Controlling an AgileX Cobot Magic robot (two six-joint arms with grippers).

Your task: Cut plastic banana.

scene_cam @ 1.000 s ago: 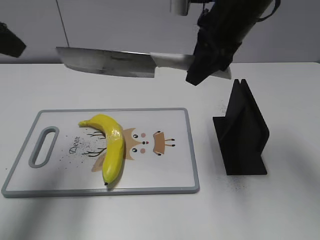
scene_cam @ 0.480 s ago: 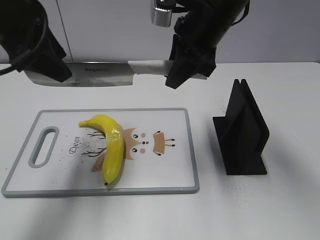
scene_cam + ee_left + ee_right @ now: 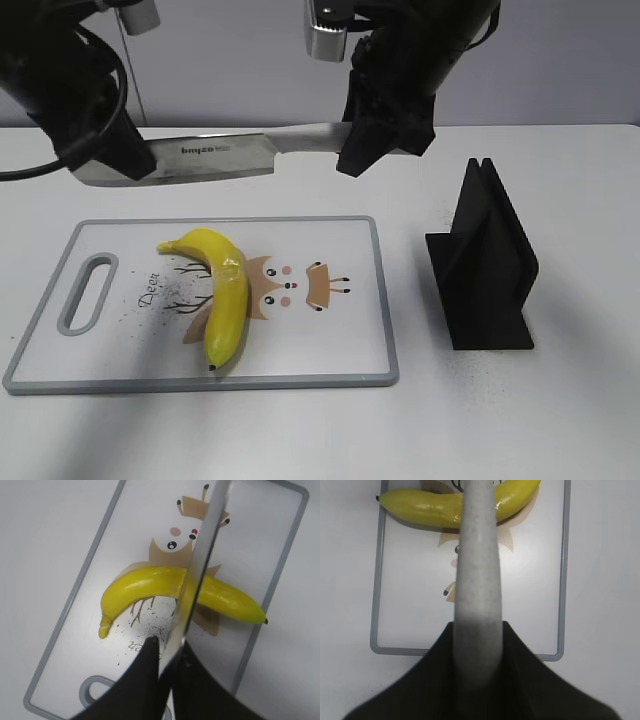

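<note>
The plastic banana (image 3: 225,290) lies whole on the white cutting board (image 3: 380,300), stem at the back, dark tip near the front edge. My right gripper (image 3: 365,150) is shut on the grey handle of a cleaver-style knife (image 3: 215,155) and holds it level in the air behind the board. My left gripper (image 3: 110,160) is at the blade's far end. In the left wrist view its jaws (image 3: 170,647) close on the blade (image 3: 202,560), which crosses above the banana (image 3: 145,582). In the right wrist view the handle (image 3: 479,580) runs out over the banana (image 3: 420,507).
A black knife stand (image 3: 485,265) stands on the white table to the right of the board. The board has a grey rim and a handle slot (image 3: 88,292) at its left end. A white wall is behind the table.
The knife has moved left and a little lower, toward the board. My left arm has come in from the left and taken the blade's far end.
</note>
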